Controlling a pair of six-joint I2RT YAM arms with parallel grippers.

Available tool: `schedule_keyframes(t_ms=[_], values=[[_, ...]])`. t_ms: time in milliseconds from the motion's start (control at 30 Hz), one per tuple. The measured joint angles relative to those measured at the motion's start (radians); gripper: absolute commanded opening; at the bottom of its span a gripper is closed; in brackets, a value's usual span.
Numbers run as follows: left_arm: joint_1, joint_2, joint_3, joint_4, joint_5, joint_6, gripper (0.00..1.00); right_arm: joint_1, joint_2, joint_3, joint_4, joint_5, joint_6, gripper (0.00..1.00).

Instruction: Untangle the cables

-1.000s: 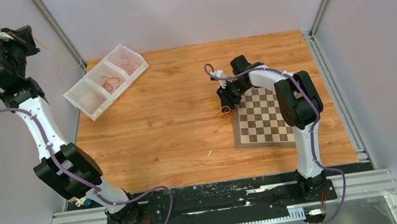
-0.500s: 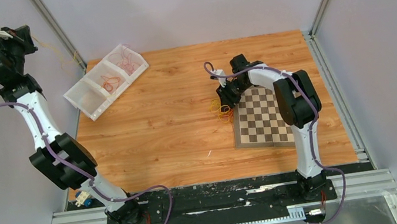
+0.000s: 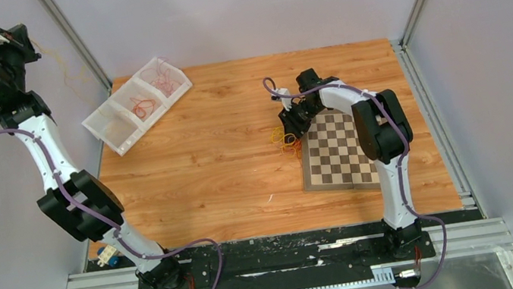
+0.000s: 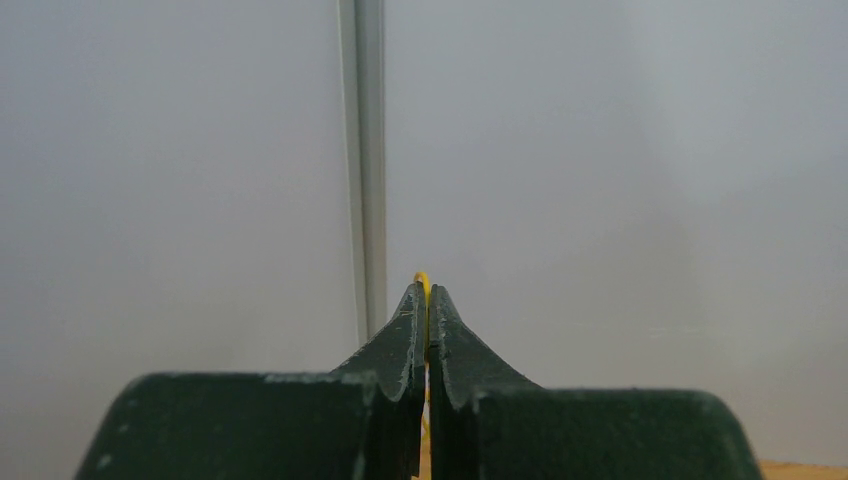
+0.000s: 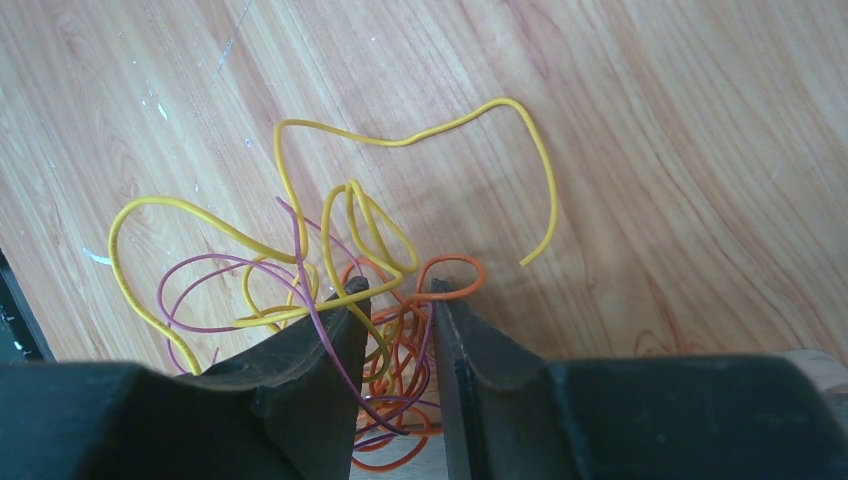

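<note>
**Change of state.** Over the last second the left arm has retracted further up and away, past the far-left corner of the bench. The left gripper (image 4: pixel 427 318) is clenched on a single yellow strand (image 4: pixel 423 284), seen from the left wrist as a sliver between the closed tips. From above, the rest of this strand shows only faintly, hanging free and well apart from the main bunch. Judgement: one strand has been extracted and is ready to be deposited.

**Tray.** The white compartment tray (image 3: pixel 104 129) sits at the far-left corner of the bench (image 3: pixel 213 182). Two of its compartments hold separate orange and red strands.

**The cables.** The remaining cables (image 5: pixel 340 250) lie on the bench right of centre, touching the far-left corner of the chessboard (image 3: pixel 339 151). They are thin, springy loops of yellow, orange and purple, crossing at one dense knot. One yellow end curls free on the right.

**Right arm.** The right gripper (image 5: pixel 398 330) has hardly moved. Its jaws stand slightly parted over the knot, with strands running between them and nothing visibly clamped.
</note>
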Motion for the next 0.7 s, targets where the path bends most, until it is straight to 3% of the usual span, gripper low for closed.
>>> schedule_keyframes(t_ms=[300, 500, 700], values=[[-0.002, -0.040, -0.081, -0.009, -0.103, 0.092, 0.00, 0.000, 0.005, 0.008, -0.006, -0.002, 0.006, 0.34], [-0.051, -0.124, -0.253, 0.026, -0.135, 0.245, 0.00, 0.000, 0.008, 0.013, -0.012, -0.004, 0.008, 0.33], [-0.080, -0.188, -0.414, 0.052, -0.129, 0.276, 0.00, 0.000, 0.008, 0.013, -0.012, -0.005, 0.008, 0.33]])
